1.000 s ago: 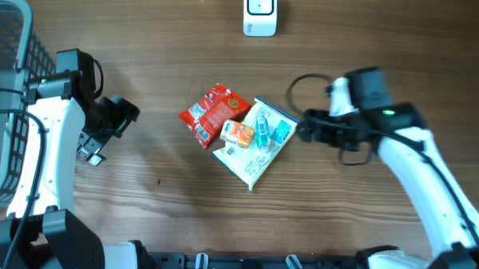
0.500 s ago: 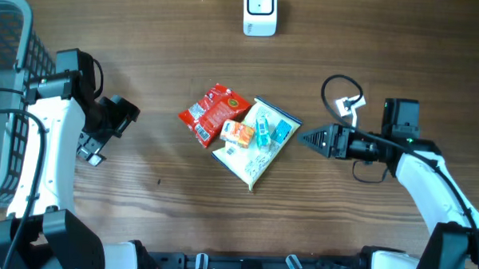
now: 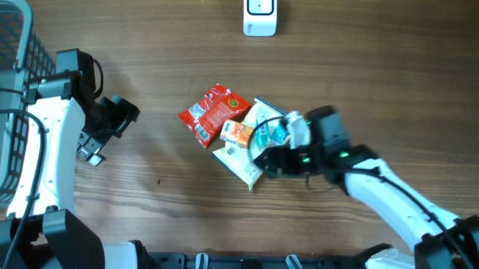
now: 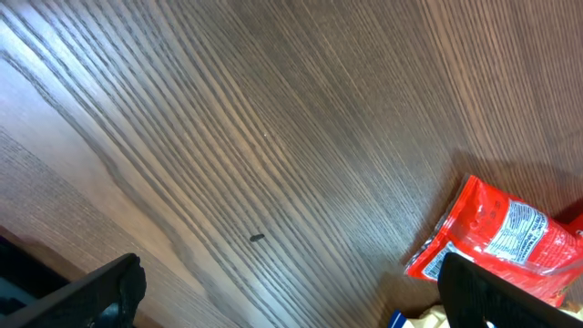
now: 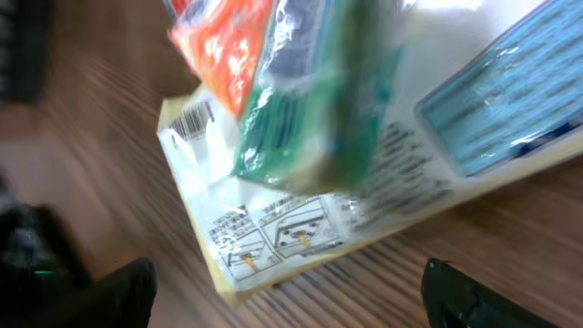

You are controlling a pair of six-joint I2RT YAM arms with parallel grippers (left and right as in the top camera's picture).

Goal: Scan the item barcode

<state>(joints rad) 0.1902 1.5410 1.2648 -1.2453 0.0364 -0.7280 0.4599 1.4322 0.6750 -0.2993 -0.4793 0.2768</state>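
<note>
While the right tool [image 5: 290,271] is hovering over the heap in the middle of the worktop [image 3: 162,52], I am weighing one relation: the pack [image 3: 250,160] is lying directly under and ahead of those fingers. Its long axis is running from the upper right to the lower left of the overhead frame. The arm is coming in from the lower right, so it is crossing that axis rather than following it. The fingers are standing wide, one in each lower corner of the wrist frame, and nothing is sitting between them.

The left tool [image 4: 290,273] is also spread wide and gripping nothing. It is waiting at the left of the overhead frame, well apart from the heap, near the basket [image 3: 2,102]. I am therefore treating the right arm as the nearer one.

The scanner [image 3: 260,14] is sitting at the top centre of the overhead frame, well apart from the heap.

The right wrist view is giving me what the overhead is not: a barcode [image 5: 191,118] printed near the pack's corner, in the upper left of that frame. A teal packet [image 5: 310,100] and a carton [image 5: 219,50] are lying on the pack, both blurred. The overhead, where the arm is hiding part of the pack, is showing the red pouch [image 3: 215,111] touching the heap's left side. The left wrist view is catching that pouch, a corner of the pack and bare wood.
</note>
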